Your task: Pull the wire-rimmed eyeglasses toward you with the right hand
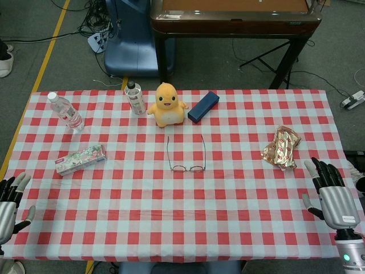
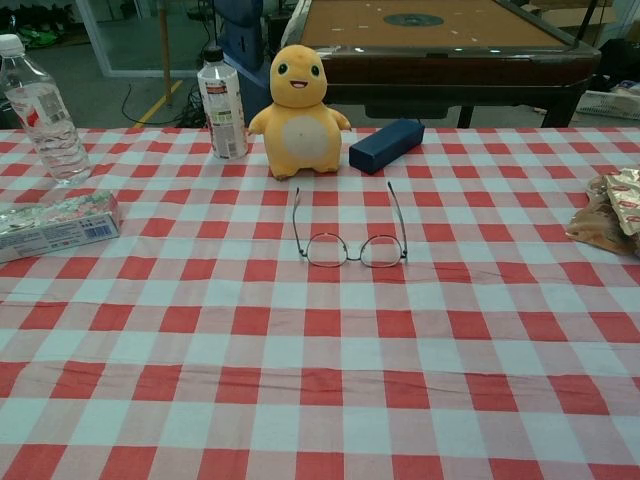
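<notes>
head view – both hands (image 1: 336, 197) spread, empty | chest view – eyeglasses (image 2: 350, 240) only

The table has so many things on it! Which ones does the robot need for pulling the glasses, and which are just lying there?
Needed for the job:
wire-rimmed eyeglasses, lying open mid-table
right hand, open, at the table's edge

Just lying about:
yellow plush toy
dark blue case
two water bottles
toothpaste box
shiny snack packet
left hand, idle

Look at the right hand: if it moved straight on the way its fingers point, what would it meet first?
The nearest thing is the gold snack bag, which lies just ahead and slightly inward of the right hand; but height is unclear, so whether the hand would meet it or anything else can't be told.
</notes>
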